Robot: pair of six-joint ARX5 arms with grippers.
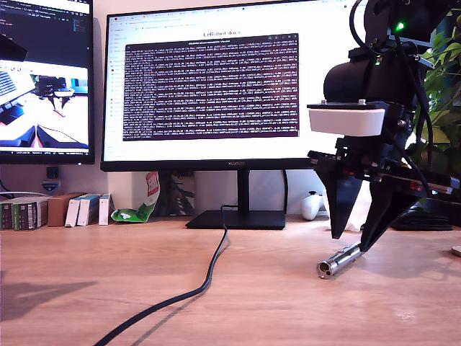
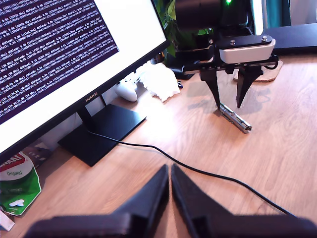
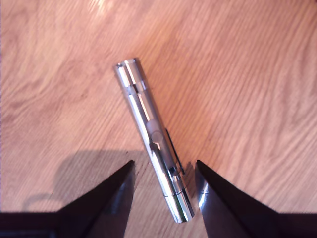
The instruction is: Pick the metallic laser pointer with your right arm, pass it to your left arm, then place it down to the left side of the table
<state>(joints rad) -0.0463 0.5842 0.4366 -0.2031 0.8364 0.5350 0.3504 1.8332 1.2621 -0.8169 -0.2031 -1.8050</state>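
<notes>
My second pincer (image 3: 163, 181) stands point-down over the pointer (image 3: 152, 140), its jaws spread wide with the rear part of the barrel between them and neither fingertip (image 3: 124, 178) clearly pressing on it, so it holds nothing yet. The pointer (image 1: 338, 261) lies flat on the bench (image 1: 274, 303), near the exterior view's right, its dark lens end turned toward that view's left. My first pincer (image 2: 170, 171) hangs well apart, over bare wood near a black cable (image 2: 198, 171), its jaws all but closed and empty. By my reckoning the task has barely begun: the grasp, the hand-over and the set-down on the far side of the bench are all left. Count: one pointer, two arms, two monitors (image 1: 209, 86), one cable, and a short row of small boxes (image 1: 54, 210) by the wall.
</notes>
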